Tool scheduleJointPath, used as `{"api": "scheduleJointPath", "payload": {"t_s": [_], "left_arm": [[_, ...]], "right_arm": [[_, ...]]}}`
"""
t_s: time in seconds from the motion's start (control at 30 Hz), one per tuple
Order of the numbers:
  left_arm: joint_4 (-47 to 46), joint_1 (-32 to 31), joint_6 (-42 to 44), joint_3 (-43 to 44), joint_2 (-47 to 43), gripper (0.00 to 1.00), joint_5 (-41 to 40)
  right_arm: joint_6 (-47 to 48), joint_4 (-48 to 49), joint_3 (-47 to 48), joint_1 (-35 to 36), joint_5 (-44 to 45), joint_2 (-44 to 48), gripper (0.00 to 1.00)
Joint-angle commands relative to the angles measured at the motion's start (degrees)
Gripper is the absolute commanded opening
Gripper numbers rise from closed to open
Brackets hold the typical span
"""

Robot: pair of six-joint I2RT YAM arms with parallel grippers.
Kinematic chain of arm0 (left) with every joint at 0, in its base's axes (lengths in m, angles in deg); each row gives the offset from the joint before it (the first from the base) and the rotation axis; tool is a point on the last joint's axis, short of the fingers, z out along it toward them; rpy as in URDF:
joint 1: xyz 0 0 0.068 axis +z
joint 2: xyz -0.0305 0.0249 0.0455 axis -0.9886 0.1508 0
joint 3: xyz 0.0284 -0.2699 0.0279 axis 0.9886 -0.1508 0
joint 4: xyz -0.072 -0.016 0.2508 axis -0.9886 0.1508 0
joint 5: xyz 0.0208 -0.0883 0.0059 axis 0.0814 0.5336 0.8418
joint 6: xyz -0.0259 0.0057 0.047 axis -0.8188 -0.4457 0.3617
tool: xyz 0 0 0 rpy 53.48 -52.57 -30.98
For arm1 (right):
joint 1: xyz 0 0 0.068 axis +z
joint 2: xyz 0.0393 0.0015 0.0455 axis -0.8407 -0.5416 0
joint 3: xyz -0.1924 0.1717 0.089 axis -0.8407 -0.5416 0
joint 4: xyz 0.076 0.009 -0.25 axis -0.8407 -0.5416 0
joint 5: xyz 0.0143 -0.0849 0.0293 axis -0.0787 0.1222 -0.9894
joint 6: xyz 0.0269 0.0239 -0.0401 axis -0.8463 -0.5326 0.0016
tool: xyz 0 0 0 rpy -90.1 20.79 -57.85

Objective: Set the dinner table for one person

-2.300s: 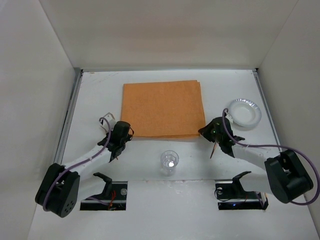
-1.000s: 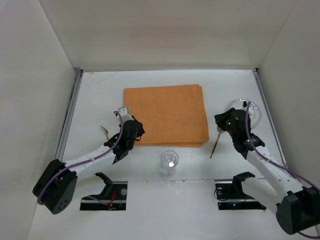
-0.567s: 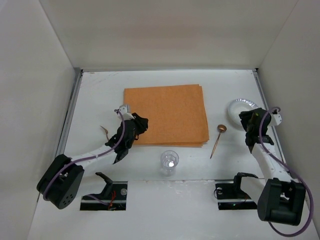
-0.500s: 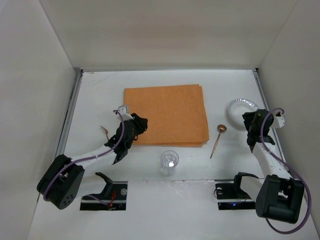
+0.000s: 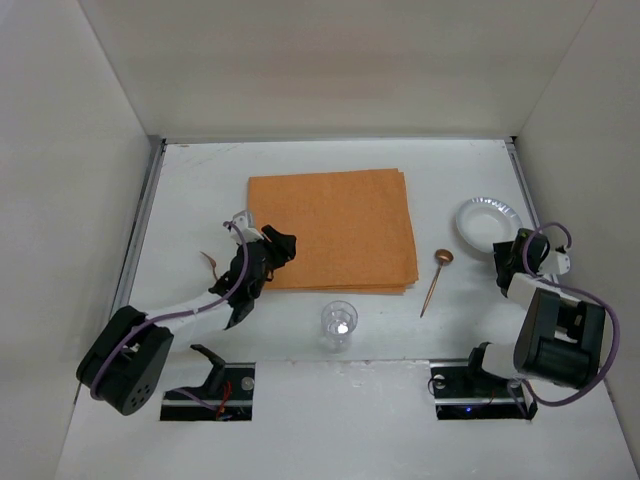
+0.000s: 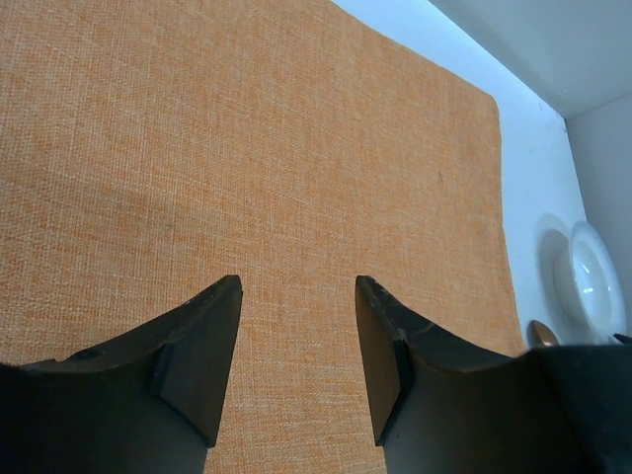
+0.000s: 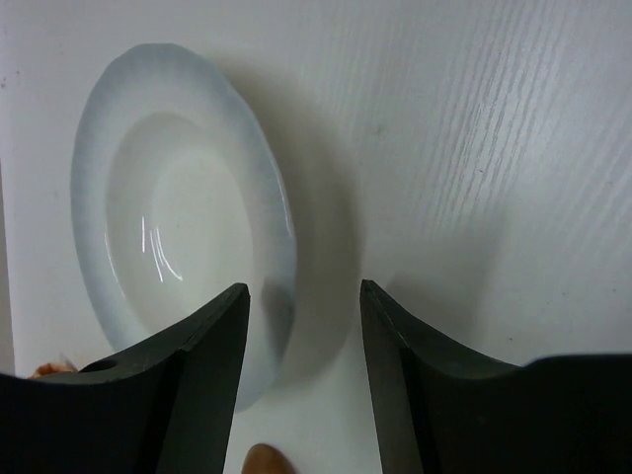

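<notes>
The dinner table (image 5: pixel 200 190) is a white top with grey side rails. An orange placemat (image 5: pixel 335 228) lies at its middle. My left gripper (image 5: pixel 278 247) hovers over the mat's near left corner; in the left wrist view it (image 6: pixel 296 286) is open, with only orange cloth (image 6: pixel 247 148) below. A white plate (image 5: pixel 487 222) sits at the right. My right gripper (image 5: pixel 510 256) is just on its near side. It (image 7: pixel 304 291) is open, and the plate's (image 7: pixel 178 247) rim edge reaches between the jaws. A copper spoon (image 5: pixel 436 275) lies free to the right of the mat.
A clear glass (image 5: pixel 339 322) stands near the front edge, below the mat. A small brown utensil (image 5: pixel 209 262) lies left of the left arm. The spoon's bowl (image 6: pixel 538 333) and the plate (image 6: pixel 591 276) show at the right of the left wrist view. Grey rails (image 5: pixel 140 230) line the sides.
Both grippers have opened. The right arm left the spoon on the table and swung right to the plate's near side. The left gripper stays over the mat's corner.
</notes>
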Motion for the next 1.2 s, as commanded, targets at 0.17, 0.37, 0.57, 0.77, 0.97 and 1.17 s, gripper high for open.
{"api": "scheduleJointPath", "payload": {"t_s": [0.17,0.37,0.57,0.77,0.97,1.17], "left_arm": [[-4.67,-0.07,-0.71,-0.11,1.89,0.47,0.23],[-5.11,0.02,-1.15,0.07,2.33,0.47,1.37],[-5.11,-0.07,-1.32,0.07,2.25,0.47,1.37],[-5.11,0.19,-1.5,-0.2,1.98,0.47,1.37],[-5.11,0.1,-1.67,0.07,2.42,0.47,1.64],[-5.11,0.63,-1.68,-0.37,1.72,0.47,1.64]], "right_arm": [[-4.47,21.22,-2.77,-5.48,-10.06,-7.6,0.54],[-5.35,23.86,-2.78,-5.83,-10.85,-9.89,0.47],[-6.85,24.74,-1.11,-5.4,-12.62,-12.71,0.45],[-7.46,25.01,-0.49,-5.49,-14.19,-13.67,0.32],[-8.96,28.95,-0.84,-5.48,-16.65,-15.26,0.16],[-10.01,34.15,-2.95,-5.4,-17.8,-10.88,0.11]]}}
